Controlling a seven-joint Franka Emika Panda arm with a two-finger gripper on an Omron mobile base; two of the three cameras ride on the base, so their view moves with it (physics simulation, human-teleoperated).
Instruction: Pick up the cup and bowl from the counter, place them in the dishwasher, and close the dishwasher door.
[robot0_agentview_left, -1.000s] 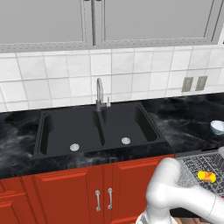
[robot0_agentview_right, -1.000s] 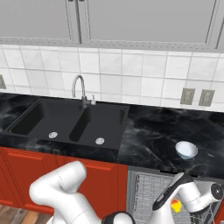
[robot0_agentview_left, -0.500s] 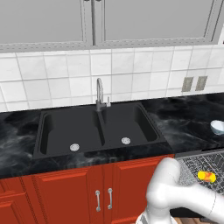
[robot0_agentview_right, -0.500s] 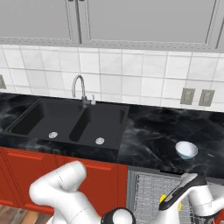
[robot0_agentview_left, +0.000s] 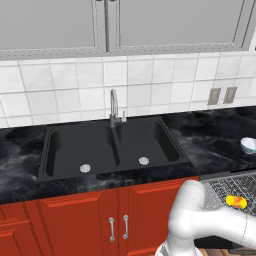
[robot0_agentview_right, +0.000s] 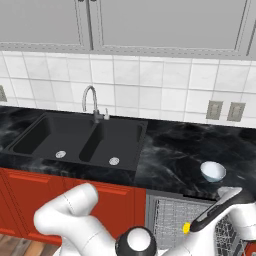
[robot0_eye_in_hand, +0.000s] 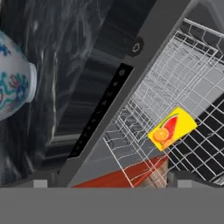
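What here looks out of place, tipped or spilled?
Nothing is spilled or damaged. The cup lies on its side in the dishwasher rack rather than upright. The bowl sits upright on the counter, not yet loaded.

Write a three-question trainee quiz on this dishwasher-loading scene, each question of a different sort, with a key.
1. True or false: the cup lies in the wire rack of the dishwasher.
2. Where is the bowl? A) in the sink B) on the counter C) in the rack
3. Fill in: the faucet stands behind the black double ____.

Key: 1 true; 2 B; 3 sink.
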